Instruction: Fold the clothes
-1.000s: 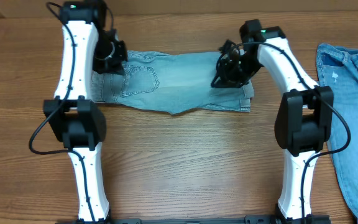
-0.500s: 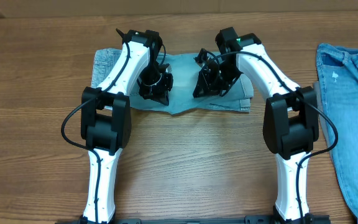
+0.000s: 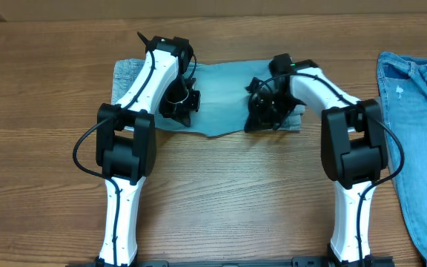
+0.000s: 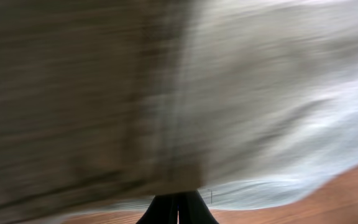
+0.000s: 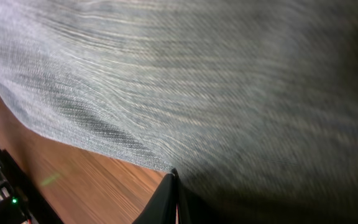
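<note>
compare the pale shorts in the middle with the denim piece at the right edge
The shorts are a pale, washed-out blue; the denim piece is a deeper blue. The shorts lie crosswise at mid table with the left tool and right tool down on them; the denim piece runs down the right edge, cut off by the frame, with no tool on it. Both are denim lying on the wooden table.

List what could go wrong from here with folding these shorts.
1. In the wrist views, the left fingers and right fingers seem to pinch only the very edge of the shorts. The denim could slip out mid-fold.
2. Overhead, both sets of fingers sit close together over the cloth, so they might collide.
3. The near edge of the shorts sags to a point, so the fold may end up crooked.
</note>
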Controlling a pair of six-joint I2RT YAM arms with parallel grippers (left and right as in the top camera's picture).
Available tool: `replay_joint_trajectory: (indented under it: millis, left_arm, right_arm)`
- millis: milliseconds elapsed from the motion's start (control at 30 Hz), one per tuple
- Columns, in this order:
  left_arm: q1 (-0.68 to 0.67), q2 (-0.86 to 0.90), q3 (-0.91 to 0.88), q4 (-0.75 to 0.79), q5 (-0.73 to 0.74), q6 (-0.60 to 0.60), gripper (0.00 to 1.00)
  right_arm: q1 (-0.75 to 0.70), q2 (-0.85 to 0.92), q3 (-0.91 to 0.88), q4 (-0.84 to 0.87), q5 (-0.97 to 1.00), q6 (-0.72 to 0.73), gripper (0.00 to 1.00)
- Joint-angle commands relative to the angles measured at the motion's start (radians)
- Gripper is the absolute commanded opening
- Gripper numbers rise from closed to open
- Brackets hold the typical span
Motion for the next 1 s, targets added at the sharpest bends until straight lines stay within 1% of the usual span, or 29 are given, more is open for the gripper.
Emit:
replay_joint_trajectory:
  millis: [0, 167, 233, 267, 333, 400, 467, 533, 600, 633, 733, 800, 967]
  left_arm:
    - [0.024, -0.007, -0.004, -0.012, -0.067, 0.019, 0.04]
    - [0.034, -0.007, -0.002, -0.024, -0.088, 0.019, 0.04]
    - [0.035, -0.009, 0.024, -0.045, -0.06, 0.019, 0.04]
    - [0.035, -0.009, 0.06, -0.067, -0.037, 0.02, 0.04]
    - [0.037, -0.009, 0.154, -0.118, -0.037, 0.019, 0.04]
    - [0.049, -0.009, 0.272, -0.156, -0.046, 0.019, 0.04]
    - [0.072, -0.009, 0.343, -0.164, -0.046, 0.013, 0.04]
    - [0.127, -0.009, 0.399, -0.151, -0.071, -0.032, 0.04]
    - [0.182, -0.008, 0.404, -0.13, -0.119, -0.064, 0.04]
    - [0.213, -0.007, 0.401, -0.127, -0.146, -0.08, 0.05]
    - [0.281, -0.007, 0.377, -0.119, -0.155, -0.083, 0.06]
    - [0.305, -0.007, 0.343, -0.093, -0.155, -0.083, 0.08]
    - [0.317, -0.006, 0.158, 0.081, -0.155, -0.082, 0.08]
  right_arm:
    - [-0.065, -0.024, -0.016, -0.014, 0.095, -0.007, 0.05]
    - [-0.089, -0.024, -0.016, -0.027, 0.09, -0.006, 0.04]
    - [-0.089, -0.025, -0.012, -0.031, 0.016, -0.007, 0.04]
    - [-0.089, -0.026, 0.0, -0.041, -0.028, -0.007, 0.04]
    - [-0.089, -0.039, 0.048, -0.083, -0.09, -0.007, 0.04]
    - [-0.089, -0.074, 0.08, -0.111, -0.097, -0.007, 0.04]
    - [-0.089, -0.116, 0.094, -0.115, -0.097, -0.007, 0.04]
    - [-0.089, -0.157, 0.095, -0.084, -0.079, -0.006, 0.04]
    - [-0.089, -0.159, 0.094, -0.04, -0.025, 0.02, 0.04]
    - [-0.089, -0.156, 0.091, -0.011, 0.033, 0.062, 0.04]
    - [-0.089, -0.156, 0.076, 0.057, 0.145, 0.138, 0.04]
    - [-0.089, -0.156, 0.063, 0.093, 0.175, 0.142, 0.04]
    - [-0.089, -0.154, 0.045, 0.104, 0.238, 0.156, 0.04]
